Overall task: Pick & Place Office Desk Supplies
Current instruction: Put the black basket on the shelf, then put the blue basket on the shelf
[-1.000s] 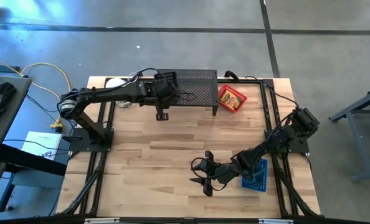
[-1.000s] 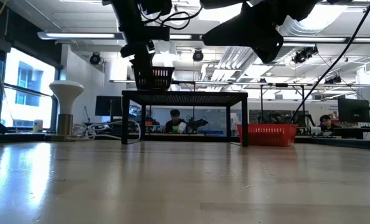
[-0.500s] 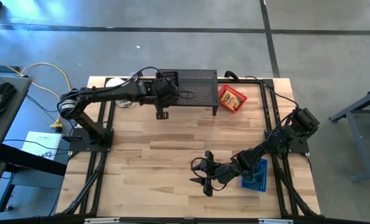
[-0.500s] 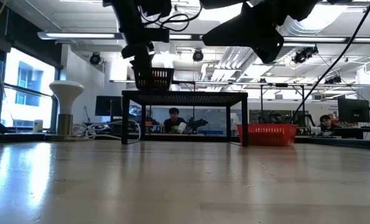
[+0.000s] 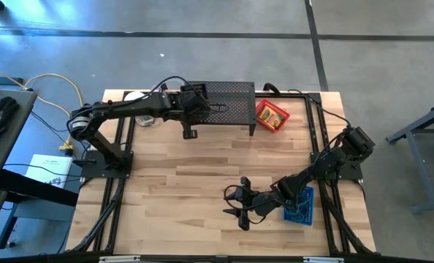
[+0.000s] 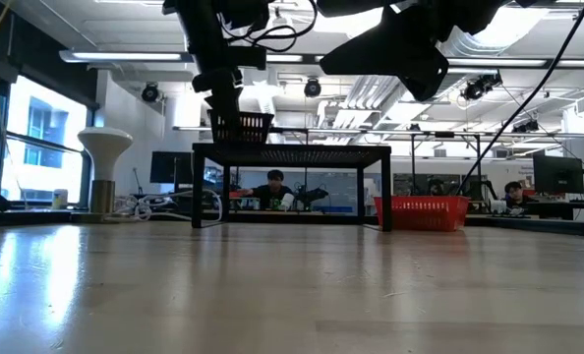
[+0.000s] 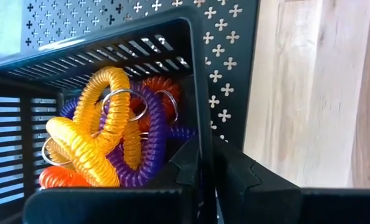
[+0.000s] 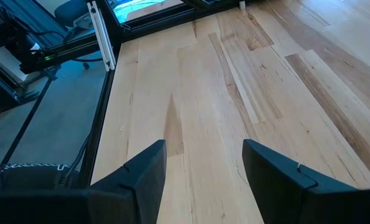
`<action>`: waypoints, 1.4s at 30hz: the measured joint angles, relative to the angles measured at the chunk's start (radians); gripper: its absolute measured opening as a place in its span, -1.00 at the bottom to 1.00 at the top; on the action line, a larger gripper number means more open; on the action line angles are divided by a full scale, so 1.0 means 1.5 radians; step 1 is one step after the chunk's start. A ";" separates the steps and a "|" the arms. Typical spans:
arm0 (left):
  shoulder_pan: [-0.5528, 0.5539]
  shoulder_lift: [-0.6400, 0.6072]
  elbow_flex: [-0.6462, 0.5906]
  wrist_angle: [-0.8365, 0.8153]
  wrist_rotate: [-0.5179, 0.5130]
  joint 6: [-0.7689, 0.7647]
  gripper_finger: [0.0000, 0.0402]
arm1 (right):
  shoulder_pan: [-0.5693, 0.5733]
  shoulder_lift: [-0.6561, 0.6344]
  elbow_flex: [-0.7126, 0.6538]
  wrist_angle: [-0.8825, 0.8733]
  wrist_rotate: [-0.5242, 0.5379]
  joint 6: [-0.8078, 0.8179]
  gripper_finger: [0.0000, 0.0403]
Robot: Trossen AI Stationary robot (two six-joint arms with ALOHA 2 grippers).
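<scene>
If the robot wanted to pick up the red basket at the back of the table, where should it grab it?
Probably by its rim. The red basket is an open-topped mesh tray standing flat on the table, right beside the black perforated stand. Coming straight down from above and pinching one thin wall on the side away from the stand looks safest; that side looks freer.

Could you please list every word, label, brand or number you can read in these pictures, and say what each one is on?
None can be read.
Yellow box in the red tray: any print is too small to read.
White sheet left of the table: print too small.
Black tray of coils, held by the left gripper: no text.
</scene>
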 joint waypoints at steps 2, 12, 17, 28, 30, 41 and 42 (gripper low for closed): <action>0.000 0.000 0.000 0.000 0.000 0.001 -0.84 | 0.000 0.000 0.000 0.000 0.000 0.000 -0.01; 0.000 0.000 0.000 0.003 -0.003 -0.006 -0.32 | 0.000 0.000 0.000 0.000 0.000 0.000 -0.01; -0.001 -0.001 0.000 0.021 -0.009 -0.005 -0.17 | 0.000 0.000 0.000 0.000 0.000 -0.003 -0.01; -0.013 -0.046 0.000 0.048 -0.067 -0.013 -0.16 | 0.000 0.000 0.000 -0.011 0.001 0.000 -0.01; -0.017 -0.063 0.000 0.056 -0.065 -0.013 -0.16 | 0.000 0.000 0.000 -0.015 0.002 0.000 -0.01; -0.108 -0.186 0.000 -0.034 0.036 -0.183 -0.16 | 0.007 0.000 0.000 -0.013 0.002 -0.029 -0.01; -0.120 -0.198 -0.001 -0.048 0.071 -0.209 -0.16 | 0.013 0.000 0.000 -0.010 0.002 -0.042 -0.01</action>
